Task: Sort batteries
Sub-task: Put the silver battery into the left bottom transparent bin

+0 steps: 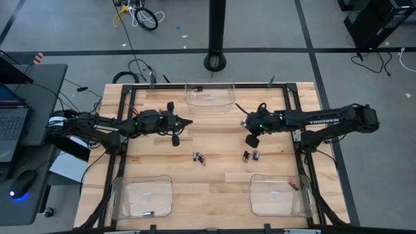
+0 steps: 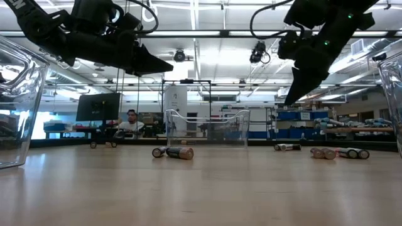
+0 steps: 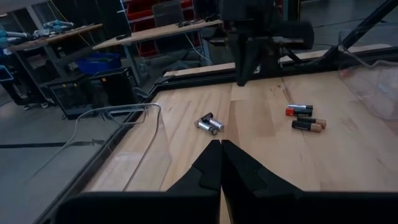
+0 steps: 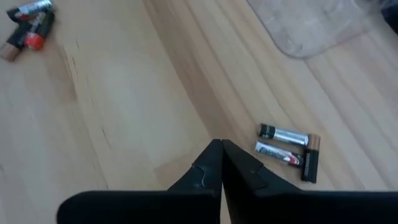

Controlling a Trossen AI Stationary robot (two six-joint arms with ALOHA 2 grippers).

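**Batteries lie scattered between two raised arms**

Wooden tabletop (image 1: 214,188) carries clear bins near its front corners, one (image 1: 142,196) holding a single cell and another (image 1: 280,194) with a red-tipped one. Mid-table, loose batteries (image 1: 199,157) lie in two small clusters. Above them, the left end effector (image 1: 186,122) and the right end effector (image 1: 251,140) hover, fingers together. A third bin (image 1: 209,94) sits at the far edge.

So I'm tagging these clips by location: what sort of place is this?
Likely a robotics lab or workshop: a wooden table on a dark frame, loose cables on the grey floor, and shelving with blue bins behind.
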